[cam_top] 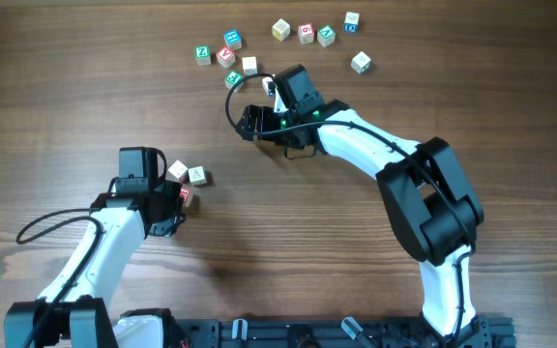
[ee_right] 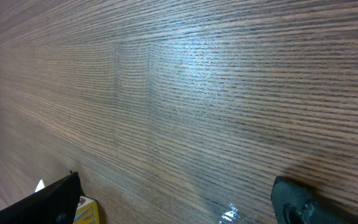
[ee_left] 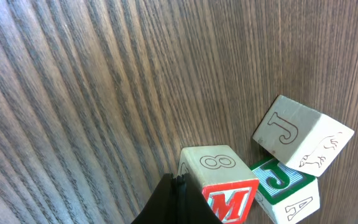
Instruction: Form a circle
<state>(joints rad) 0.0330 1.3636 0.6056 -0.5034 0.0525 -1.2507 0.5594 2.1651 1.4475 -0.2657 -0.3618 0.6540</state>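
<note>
We note the left pincer (ee_left: 174,198) shut on nothing, its tip just beside the red-faced cube (ee_left: 229,199). The three-cube cluster (cam_top: 197,176) sits close-set, left of centre. The right pincer (ee_right: 176,208) is spread wide over bare wood, with loose cubes (cam_top: 249,66) just beyond it. The table (cam_top: 288,242) lies open toward the near side.

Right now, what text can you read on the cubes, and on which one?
"8": top of the red cube.
"M": its red side.
"J", green: top of the green cube.
"A": its side.
"J", outlined: top of the pale cube.
The far cubes in the overhead view: too small to read.
</note>
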